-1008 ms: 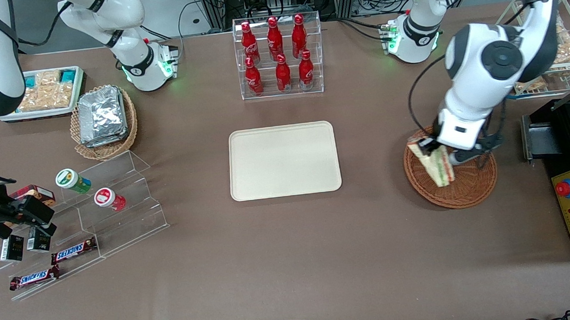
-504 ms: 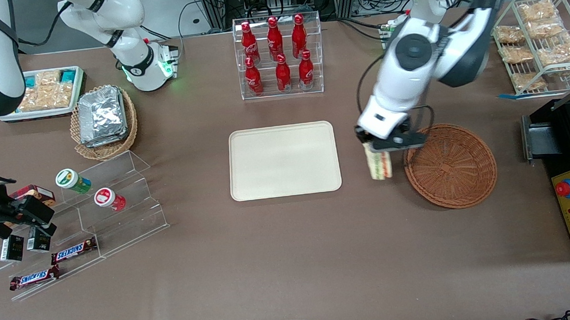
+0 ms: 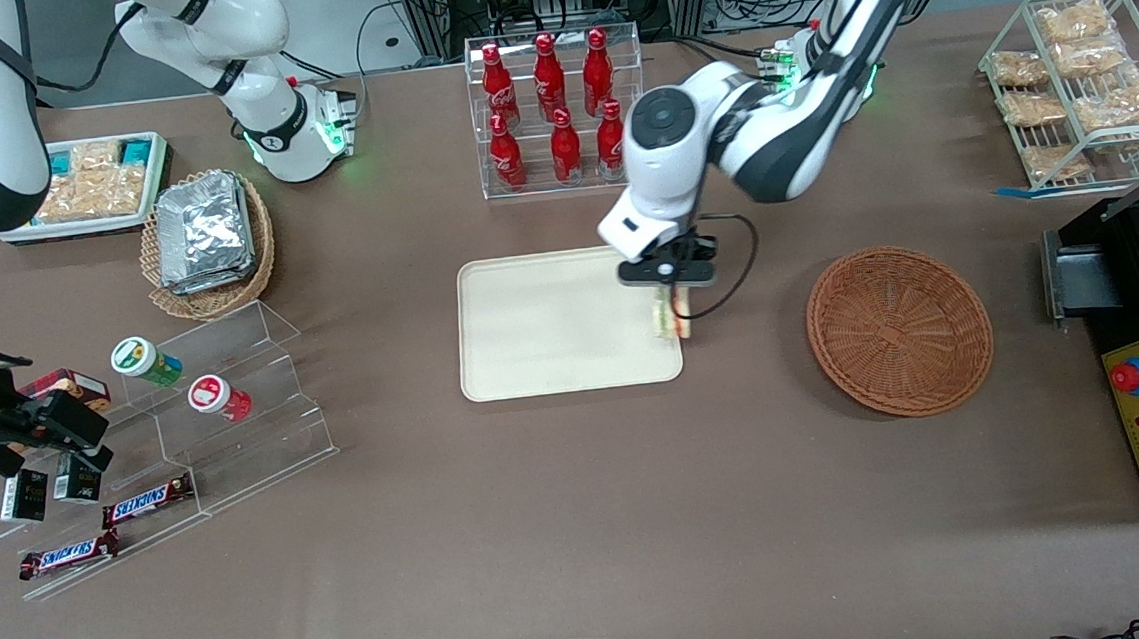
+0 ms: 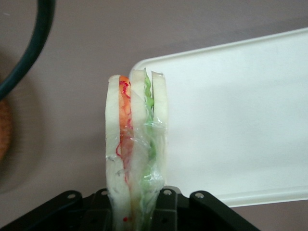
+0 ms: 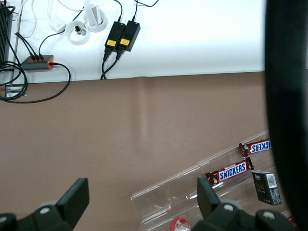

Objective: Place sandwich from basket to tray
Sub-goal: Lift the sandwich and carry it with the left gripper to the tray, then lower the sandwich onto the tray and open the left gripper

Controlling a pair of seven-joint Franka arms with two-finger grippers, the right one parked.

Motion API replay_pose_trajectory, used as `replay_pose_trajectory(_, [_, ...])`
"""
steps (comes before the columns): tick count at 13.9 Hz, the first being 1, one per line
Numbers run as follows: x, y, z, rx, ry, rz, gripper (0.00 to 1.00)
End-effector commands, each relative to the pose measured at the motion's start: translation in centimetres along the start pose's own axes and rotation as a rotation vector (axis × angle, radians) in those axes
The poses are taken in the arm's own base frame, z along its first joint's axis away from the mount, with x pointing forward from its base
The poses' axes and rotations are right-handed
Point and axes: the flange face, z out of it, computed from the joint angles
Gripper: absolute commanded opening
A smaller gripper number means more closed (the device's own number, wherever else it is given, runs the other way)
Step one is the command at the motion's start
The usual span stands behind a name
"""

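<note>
Jaw tips hidden under the wrist in the front view; gripper (image 3: pixel 670 294) clenched on the sandwich (image 3: pixel 671 317), held upright over the tray (image 3: pixel 550 326) edge toward the working arm's end. Moved from above the tabletop (image 3: pixel 583 519) beside the basket (image 3: pixel 899 331) half a second ago. Basket holding nothing, tray surface bare

The pincer (image 3: pixel 670 290) holds the sandwich (image 3: pixel 671 318) above the tray's (image 3: pixel 550 321) edge nearest the basket (image 3: pixel 899 330).
</note>
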Motion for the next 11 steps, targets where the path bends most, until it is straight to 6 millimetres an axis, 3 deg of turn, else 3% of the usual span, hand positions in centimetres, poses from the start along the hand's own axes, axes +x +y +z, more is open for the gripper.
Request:
replay_pose_trajectory(1, [0.3,4.4,2.2,-0.01,-0.009,-0.016,0.0])
replay_pose_trajectory(5, [-1.0,6.7,7.1,-0.005,-0.018,0.0,0.0])
replay_pose_trajectory(8, [-2.1,7.6,8.7,0.003,-0.043,0.027,0.02])
replay_pose_trajectory(10, [-2.2,7.6,9.3,0.006,-0.05,0.031,0.12])
replay_pose_trajectory(11, [-2.3,7.6,9.6,0.008,-0.057,0.031,0.3])
